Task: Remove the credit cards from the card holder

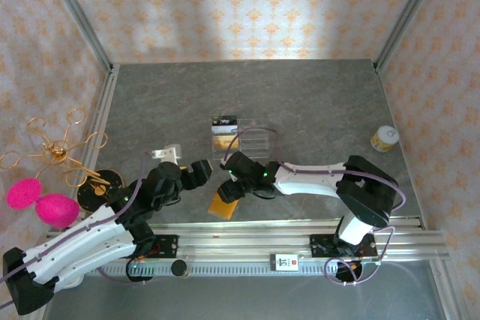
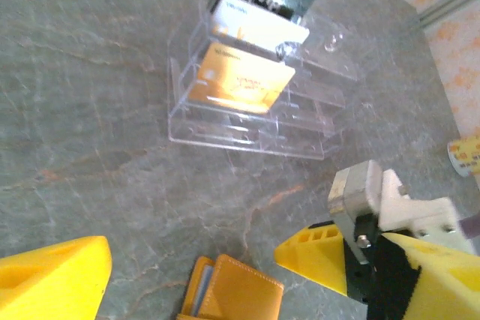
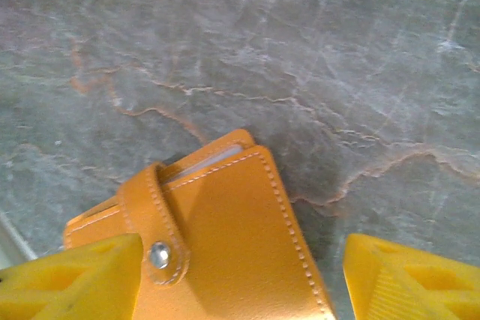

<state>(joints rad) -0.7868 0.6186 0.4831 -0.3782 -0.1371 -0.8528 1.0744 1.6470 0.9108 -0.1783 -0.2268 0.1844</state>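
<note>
The right hand point(image 3: 244, 254) has its yellow fingers point(image 3: 82, 279) spread apart, gripping nothing. Directly beneath it, in the gap between them, the card holder point(image 3: 225, 215) lies flat on the counter point(image 3: 315, 50), folded shut with its tab point(image 3: 154, 222) snapped down. It sits off-centre, closer to one finger, which overlaps its edge. I cannot tell whether that finger touches it. Its long axis runs away from the wrist, across the line between the fingers, so closing would probably pinch its short width. A pale edge shows in the far end, but no credit cards can be made out.

The left hand point(image 2: 191, 252) is also spread wide and empty, and the holder lies well below and slightly beyond its fingertips. Ahead of that hand, well apart, a clear acrylic stand point(image 2: 247, 121) holds several cards point(image 2: 240, 84). The right hand looks nearer and better placed.
</note>
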